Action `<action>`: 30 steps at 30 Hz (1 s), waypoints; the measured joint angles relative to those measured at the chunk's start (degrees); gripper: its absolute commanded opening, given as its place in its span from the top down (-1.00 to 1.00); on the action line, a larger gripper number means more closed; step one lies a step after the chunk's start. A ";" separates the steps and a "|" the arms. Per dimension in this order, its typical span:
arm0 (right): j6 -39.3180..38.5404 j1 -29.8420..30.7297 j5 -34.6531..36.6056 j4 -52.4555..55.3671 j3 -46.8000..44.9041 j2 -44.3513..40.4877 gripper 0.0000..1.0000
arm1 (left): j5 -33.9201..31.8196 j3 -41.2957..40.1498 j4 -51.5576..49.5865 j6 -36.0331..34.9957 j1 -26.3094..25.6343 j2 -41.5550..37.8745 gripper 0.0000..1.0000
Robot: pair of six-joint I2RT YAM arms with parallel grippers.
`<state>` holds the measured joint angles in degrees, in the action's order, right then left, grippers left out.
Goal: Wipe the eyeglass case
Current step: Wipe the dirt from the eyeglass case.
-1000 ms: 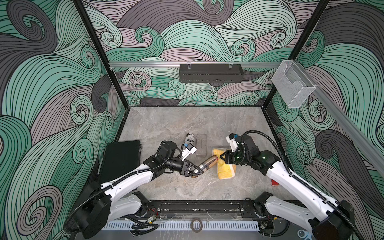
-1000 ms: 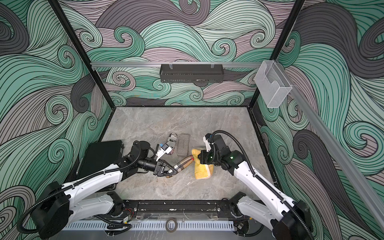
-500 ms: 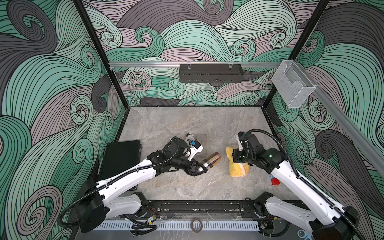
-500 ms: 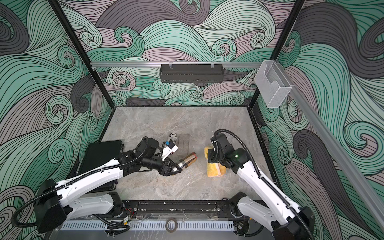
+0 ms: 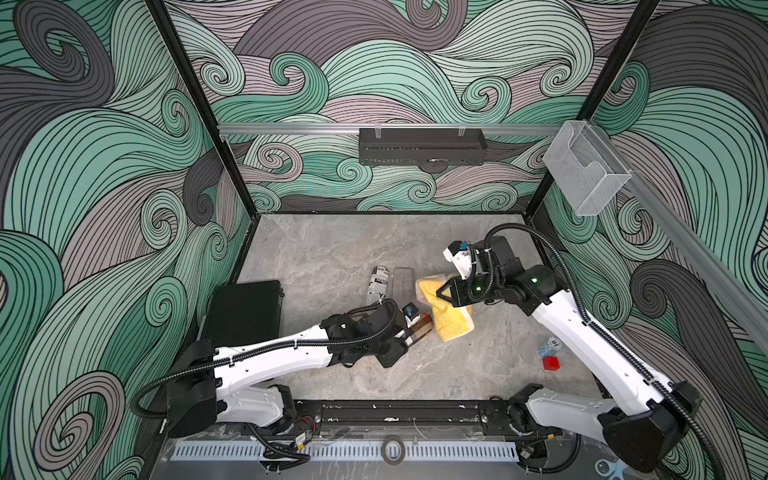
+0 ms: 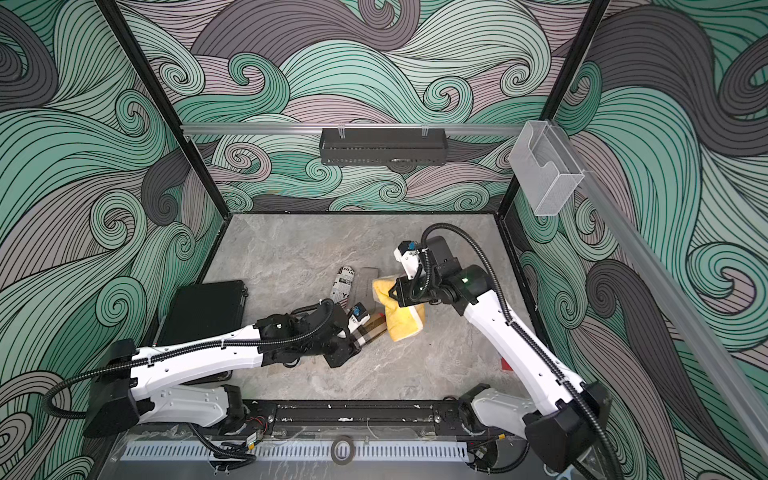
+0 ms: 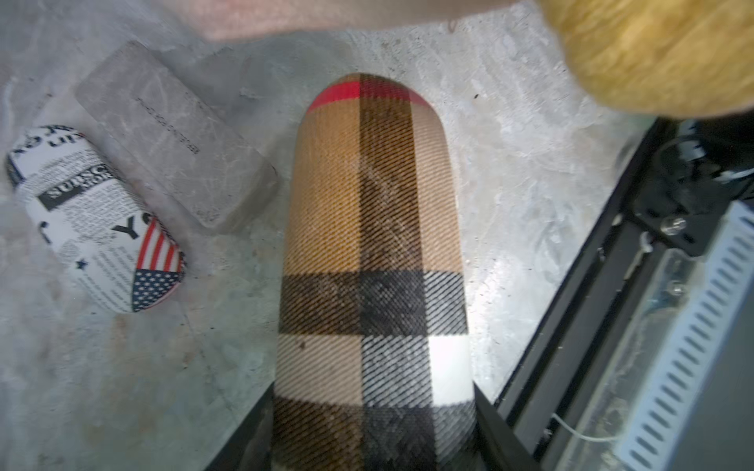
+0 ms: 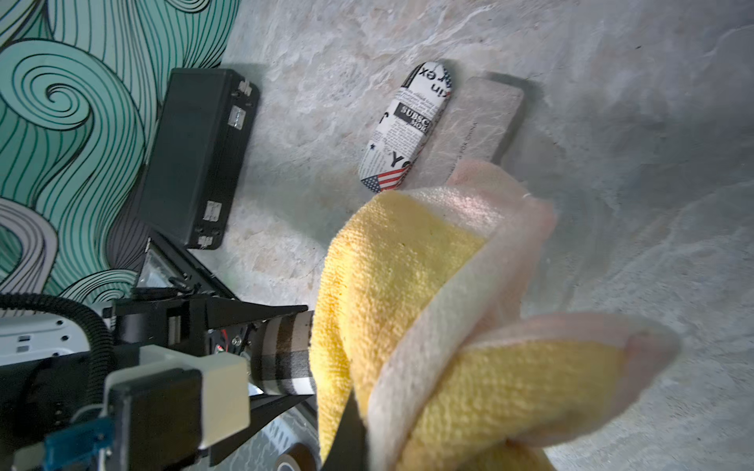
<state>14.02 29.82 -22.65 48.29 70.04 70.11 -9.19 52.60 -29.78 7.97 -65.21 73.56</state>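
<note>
1. The tabletop (image 5: 332, 249) is a grey, marbled stone-look slab. Walls printed with teal, grey and mauve swirls close it in on three sides, and black posts stand at the back corners.
2. A black perforated metal shelf (image 5: 422, 146) hangs from the silver rail on the back wall. A clear plastic holder (image 5: 584, 174) is fixed to the right wall.
3. A black rectangular hard case (image 5: 245, 311) lies by the left wall. Near the middle, a white newspaper-print eyeglass case (image 5: 379, 286) and a flat grey translucent rectangular case (image 5: 403, 282) lie side by side, lengthwise towards the back wall. A small red cube (image 5: 551, 363) sits beside the right arm.
4. The left hand (image 5: 409, 338) is clamped on one end of the tan, black and white plaid eyeglass case (image 5: 420, 328). This case is near the middle of the tabletop, just in front of the other two eyeglass cases.
5. Its long axis runs diagonally from the left hand towards the right and slightly towards the back wall. The rounded free end, marked with a red stripe, points at the cloth.
6. The right hand (image 5: 449, 296) is pinched together on a yellow terry cloth with pale edging (image 5: 453, 322), which hangs bunched beneath it. The cloth is just beside the plaid case's free end; whether they touch cannot be told.
</note>
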 measured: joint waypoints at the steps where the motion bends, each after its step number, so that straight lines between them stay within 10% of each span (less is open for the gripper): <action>1: -0.39 0.02 -0.98 0.04 0.42 0.68 1.00 | -1.53 0.13 -0.28 -0.55 -0.59 0.55 0.07; 23: -9.38 5.68 -11.47 2.03 8.37 22.03 1.00 | -25.31 2.84 -0.92 -8.96 -13.11 6.16 0.05; 30: -9.31 7.54 -2.51 2.73 4.74 20.55 1.00 | -26.36 2.84 -1.27 -9.46 -13.46 7.67 0.05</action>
<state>4.71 37.36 -25.17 51.03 74.78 90.65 -35.55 55.44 -31.05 -1.50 -78.67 81.23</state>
